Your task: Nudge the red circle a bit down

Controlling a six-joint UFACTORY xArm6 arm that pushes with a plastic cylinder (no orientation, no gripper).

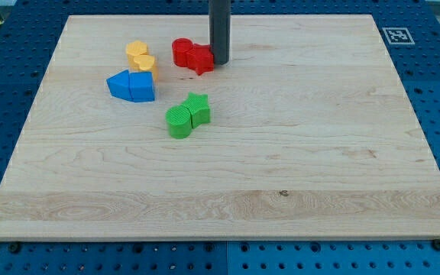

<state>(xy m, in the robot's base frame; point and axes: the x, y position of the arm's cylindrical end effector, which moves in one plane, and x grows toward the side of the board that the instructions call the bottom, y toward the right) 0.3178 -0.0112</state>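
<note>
You see the wooden surface (pixel 281 153) with all blocks gathered in its upper-left part. The rod comes down from the view's top, and my tip (pixel 219 61) stands just beside the red pair, at its right edge, seemingly touching it. That pair is the red circle (pixel 182 52) on the left with a red star (pixel 202 59) pressed against its right side. There are no fingers here, only the bare rod, holding nothing. Left of the reds sit two yellow blocks (pixel 140 56), touching each other, with two blue blocks (pixel 131 85) just below them. Lower, near the middle, a green circle (pixel 179 121) touches a green star (pixel 198 108).
</note>
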